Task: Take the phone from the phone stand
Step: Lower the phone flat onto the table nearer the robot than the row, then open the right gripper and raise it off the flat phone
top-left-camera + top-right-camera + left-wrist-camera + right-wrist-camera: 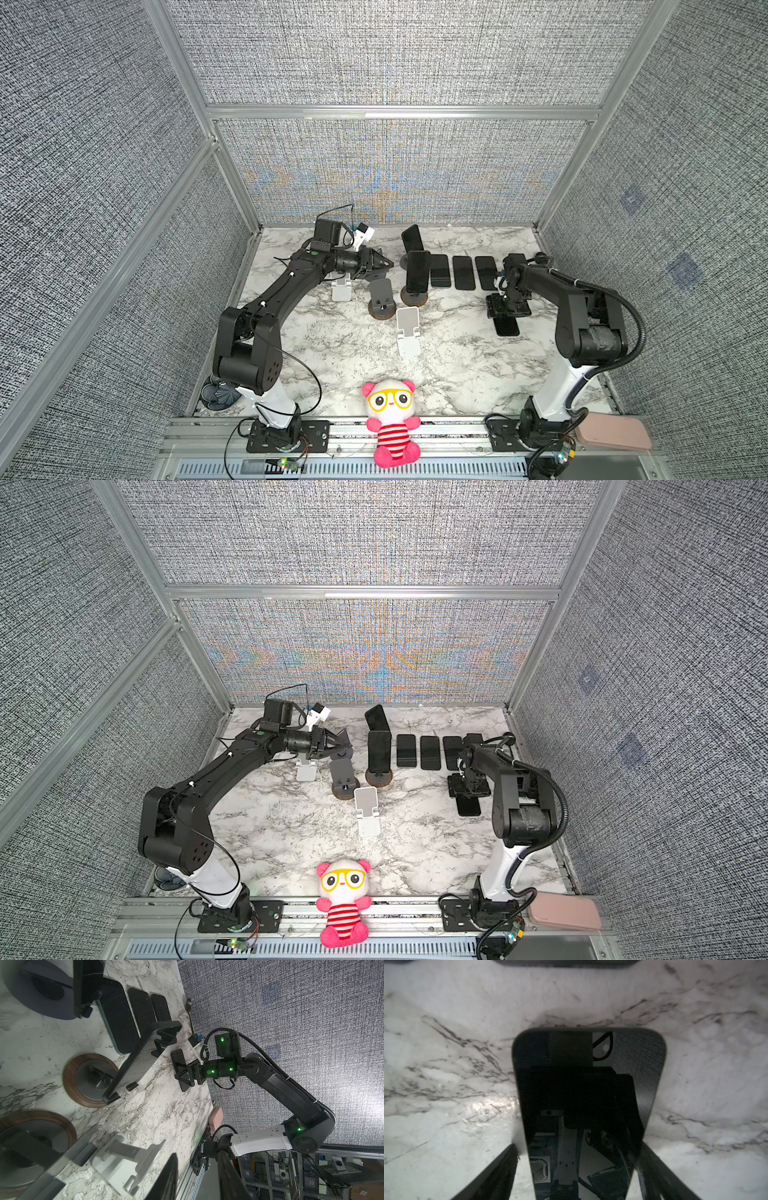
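While both arms reach over it, table: white marble-pattern tabletop (457, 374) inside grey fabric walls.
Right gripper: black parallel gripper (508, 311), pointing straight down, right of centre in both top views, directly over the flat phone.
Right pincer: wide. In the right wrist view its fingers (496, 1172) straddle the flat phone's long edges, with bare marble showing between one finger and the glass and the other finger just beside the edge. Not clamped on it.
Flat phone: glossy black slab smartphone (508, 328) lying flat on the marble, off any stand, its glass mirroring the gripper.
Phone row: three more black phones (463, 272) flat side by side, above the right gripper in the frame.
Standing phone: black phone (417, 272) leaning upright on a round wood-rimmed phone stand (415, 302), centre of frame, just left of the row.
Rear phone: another black phone (412, 237) propped up above it, near the back wall.
Left gripper: black parallel gripper (386, 264), held level, left of the standing phone and apart from it.
Left pincer: narrow gap. The left wrist view shows its fingers (166, 1178) holding nothing.
Other stands: grey stand on a round wooden base (381, 301), white folding stand (408, 332) below it, second white stand (341, 289) under the left arm.
Front rail: pink-and-white plush toy with yellow glasses (392, 419), bottom centre.
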Motion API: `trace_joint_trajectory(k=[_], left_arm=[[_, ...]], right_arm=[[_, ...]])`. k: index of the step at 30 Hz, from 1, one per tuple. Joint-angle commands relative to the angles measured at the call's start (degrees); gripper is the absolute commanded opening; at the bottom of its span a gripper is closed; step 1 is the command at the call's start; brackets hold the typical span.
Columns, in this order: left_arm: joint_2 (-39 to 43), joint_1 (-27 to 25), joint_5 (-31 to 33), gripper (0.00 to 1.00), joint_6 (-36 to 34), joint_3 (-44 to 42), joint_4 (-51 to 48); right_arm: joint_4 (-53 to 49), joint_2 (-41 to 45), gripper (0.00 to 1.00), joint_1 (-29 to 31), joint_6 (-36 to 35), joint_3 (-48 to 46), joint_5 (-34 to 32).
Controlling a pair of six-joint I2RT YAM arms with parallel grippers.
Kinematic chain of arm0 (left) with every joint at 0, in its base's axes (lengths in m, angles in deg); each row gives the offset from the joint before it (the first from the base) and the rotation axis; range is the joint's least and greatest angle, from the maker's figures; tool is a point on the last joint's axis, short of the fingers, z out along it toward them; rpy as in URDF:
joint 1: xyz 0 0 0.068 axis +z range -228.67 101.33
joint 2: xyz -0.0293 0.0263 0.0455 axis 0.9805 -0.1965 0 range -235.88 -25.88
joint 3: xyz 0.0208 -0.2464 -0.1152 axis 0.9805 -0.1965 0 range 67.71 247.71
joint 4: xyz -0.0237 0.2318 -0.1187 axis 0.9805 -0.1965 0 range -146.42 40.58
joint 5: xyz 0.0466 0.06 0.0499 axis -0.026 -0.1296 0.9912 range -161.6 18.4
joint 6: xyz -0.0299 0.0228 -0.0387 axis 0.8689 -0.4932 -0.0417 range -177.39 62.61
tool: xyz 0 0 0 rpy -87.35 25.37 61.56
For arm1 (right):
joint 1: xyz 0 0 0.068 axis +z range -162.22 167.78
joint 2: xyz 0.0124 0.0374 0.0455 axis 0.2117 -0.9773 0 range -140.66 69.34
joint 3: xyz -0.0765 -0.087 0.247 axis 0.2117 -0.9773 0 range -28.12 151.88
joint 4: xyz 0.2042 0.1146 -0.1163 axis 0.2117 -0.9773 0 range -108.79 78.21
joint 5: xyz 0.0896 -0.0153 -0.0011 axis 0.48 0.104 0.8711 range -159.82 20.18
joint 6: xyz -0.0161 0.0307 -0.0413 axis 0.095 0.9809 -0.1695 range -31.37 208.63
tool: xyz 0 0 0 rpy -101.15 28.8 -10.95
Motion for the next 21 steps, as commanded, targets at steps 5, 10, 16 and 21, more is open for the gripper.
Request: trace_joint_trajectory(k=[5,10,16,21], left_arm=[[0.7,0.0,-0.6,0.34,-0.2,-0.1,1.2],[0.9,0.0,-0.5,0.34,-0.3,-0.1,1.1],[1.1,0.0,0.7,0.35,-3.3,0.4,-1.2],[0.8,0.0,4.0,0.37,-9.1,2.1,-7.1]], right_arm=[[-1.0,-0.4,0.79,1.1,0.7,-1.0,5.6],[-1.2,-0.7,0.79,1.3,1.1,-1.0,4.2],[-2.4,2.6,0.87,1.2,1.2,0.5,3.2],[-4.8,9.9,0.99,0.8,0.8,2.8,3.9]])
